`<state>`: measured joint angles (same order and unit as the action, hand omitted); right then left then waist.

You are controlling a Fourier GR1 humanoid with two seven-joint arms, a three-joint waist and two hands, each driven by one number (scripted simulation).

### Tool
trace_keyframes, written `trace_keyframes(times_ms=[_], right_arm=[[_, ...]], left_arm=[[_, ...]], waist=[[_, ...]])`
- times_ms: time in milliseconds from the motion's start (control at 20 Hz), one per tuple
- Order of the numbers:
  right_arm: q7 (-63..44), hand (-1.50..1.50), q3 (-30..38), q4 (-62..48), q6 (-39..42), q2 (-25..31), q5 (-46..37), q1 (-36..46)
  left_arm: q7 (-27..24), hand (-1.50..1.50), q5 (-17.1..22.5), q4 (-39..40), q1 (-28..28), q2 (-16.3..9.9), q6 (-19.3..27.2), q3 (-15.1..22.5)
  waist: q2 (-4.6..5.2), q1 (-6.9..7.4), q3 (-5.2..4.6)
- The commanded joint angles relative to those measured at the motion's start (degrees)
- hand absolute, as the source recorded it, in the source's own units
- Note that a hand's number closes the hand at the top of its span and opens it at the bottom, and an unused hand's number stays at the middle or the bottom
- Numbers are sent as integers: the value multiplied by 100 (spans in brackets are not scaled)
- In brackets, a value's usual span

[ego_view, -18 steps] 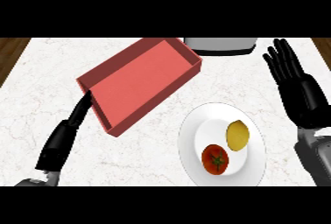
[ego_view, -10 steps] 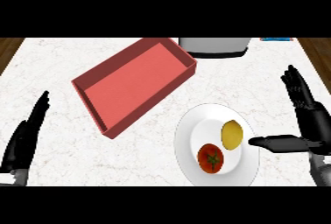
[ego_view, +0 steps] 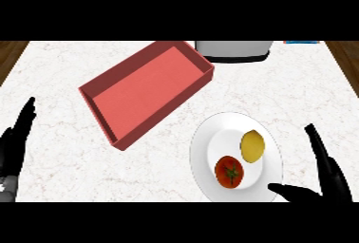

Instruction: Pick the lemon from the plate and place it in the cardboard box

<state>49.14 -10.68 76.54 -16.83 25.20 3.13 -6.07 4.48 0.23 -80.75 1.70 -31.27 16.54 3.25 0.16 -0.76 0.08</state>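
resting on white plate (ego_view: 210,156), lemon (ego_view: 253,146) (beside tomato (ego_view: 229,172)), right robot hand (ego_view: 324,182) open nearby, left robot hand (ego_view: 14,147) open

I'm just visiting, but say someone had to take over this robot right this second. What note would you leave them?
Left hand: open, resting at the left edge, holding nothing.
Right hand: open beside the plate, thumb toward its lower rim, holding nothing.
Lemon: on the plate, next to a tomato.
Red box: upper left of the plate, nothing inside.
Done: nothing yet.
Left: grasp the lemon, carry it to the box, release.
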Motion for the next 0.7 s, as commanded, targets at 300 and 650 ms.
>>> trace_keyframes(times_ms=[300,650], right_arm=[[-806,-150,88,-164,-803,1134,-1678,-52],[-3510,-150,-716,1162,-118,1815,-3004,107]], left_arm=[[48,0,-88,403,379,79,-157,-81],[-280,0,-222,617,252,168,-92,-126]], waist=[[-14,63,-28],[-25,84,-47]])
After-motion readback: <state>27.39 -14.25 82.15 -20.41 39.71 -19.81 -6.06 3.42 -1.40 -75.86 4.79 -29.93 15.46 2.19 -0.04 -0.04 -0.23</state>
